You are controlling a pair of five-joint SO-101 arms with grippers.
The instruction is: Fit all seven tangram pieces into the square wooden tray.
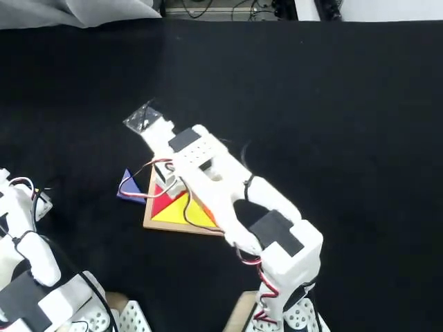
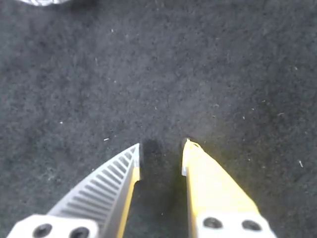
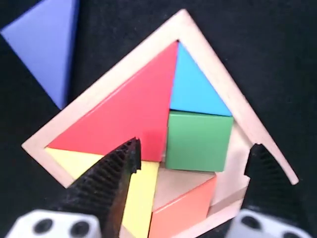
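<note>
The square wooden tray [image 3: 213, 69] lies under my right gripper [image 3: 194, 151], which hangs open above it. Inside lie a large red triangle [image 3: 129, 111], a yellow triangle [image 3: 141, 191], a light blue triangle [image 3: 195, 89], a green square [image 3: 198, 141] and an orange piece [image 3: 181, 208]. The green square sits between my open fingers. A blue triangle [image 3: 47, 44] lies on the cloth just outside the tray. In the high view the right arm [image 1: 208, 173] covers much of the tray [image 1: 173, 228], with the blue triangle [image 1: 128, 187] beside it. My left gripper [image 2: 162, 146] is open over bare cloth.
Black cloth [image 1: 332, 104] covers the whole table. A clear plastic [image 1: 142, 117] part of the right arm juts out beyond the tray. The left arm [image 1: 28, 256] sits at the near left corner. Grey fabric [image 1: 76, 10] lies at the far left edge.
</note>
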